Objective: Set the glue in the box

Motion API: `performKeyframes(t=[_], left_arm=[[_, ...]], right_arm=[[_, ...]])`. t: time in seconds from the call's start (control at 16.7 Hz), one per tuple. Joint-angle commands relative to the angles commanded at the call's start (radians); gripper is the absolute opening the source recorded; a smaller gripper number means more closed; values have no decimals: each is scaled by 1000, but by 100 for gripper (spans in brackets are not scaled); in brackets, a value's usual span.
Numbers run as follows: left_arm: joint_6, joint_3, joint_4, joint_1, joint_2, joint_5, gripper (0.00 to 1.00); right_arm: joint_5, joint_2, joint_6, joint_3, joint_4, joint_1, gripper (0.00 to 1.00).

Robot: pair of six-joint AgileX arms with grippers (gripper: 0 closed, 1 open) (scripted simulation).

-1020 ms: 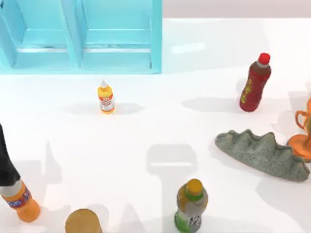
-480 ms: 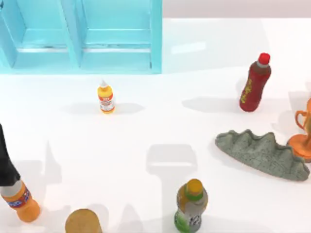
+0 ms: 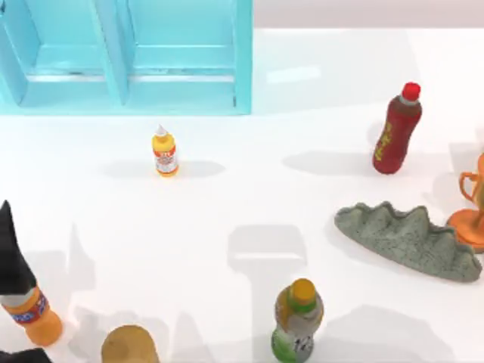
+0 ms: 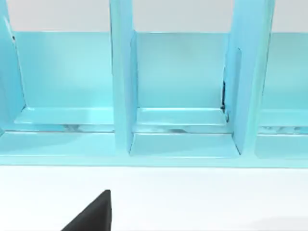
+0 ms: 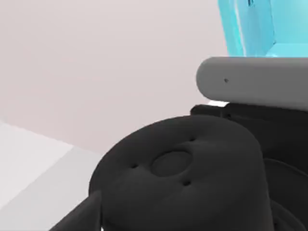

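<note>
The glue (image 3: 165,153), a small yellow-orange bottle with a white tip, stands upright on the white table just in front of the box. The box (image 3: 242,53) is large and turquoise, with dividers, and fills the back left. The left wrist view faces its compartments (image 4: 121,86) from low over the table. Of my left gripper, one black fingertip (image 4: 94,214) shows at that view's edge, and a dark piece of the left arm (image 3: 19,355) sits in the top view's bottom left corner, far from the glue. The right wrist view looks at my left arm's black body (image 5: 178,183), with a corner of the box (image 5: 250,24) behind it.
A red-capped dark red bottle (image 3: 397,128) stands at the right. A grey rock-like piece (image 3: 408,238) and an orange cup (image 3: 473,204) lie nearer the right edge. An orange-capped green bottle (image 3: 297,321), a brown round thing (image 3: 130,346) and an orange bottle (image 3: 23,295) line the front.
A dark piece of the left arm has come into the top view's bottom left corner, and shadows along the table's front have shifted. The glue has not moved.
</note>
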Motion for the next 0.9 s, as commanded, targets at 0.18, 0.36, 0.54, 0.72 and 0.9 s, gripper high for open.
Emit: performKeyframes(t=[0.18, 0.36, 0.54, 0.72, 0.9], left_arm=[[0, 0, 0, 0, 0, 0, 100], [0, 0, 0, 0, 0, 0, 100], [0, 0, 0, 0, 0, 0, 100], [0, 0, 0, 0, 0, 0, 100], [0, 0, 0, 0, 0, 0, 100]], right_arm=[[43, 167, 22, 69, 21, -260, 100], [68, 311, 35, 99, 30, -426, 100], [79, 415, 40, 100, 31, -503, 100], [81, 439, 41, 96, 31, -513, 100], [81, 439, 41, 96, 31, -513, 100]])
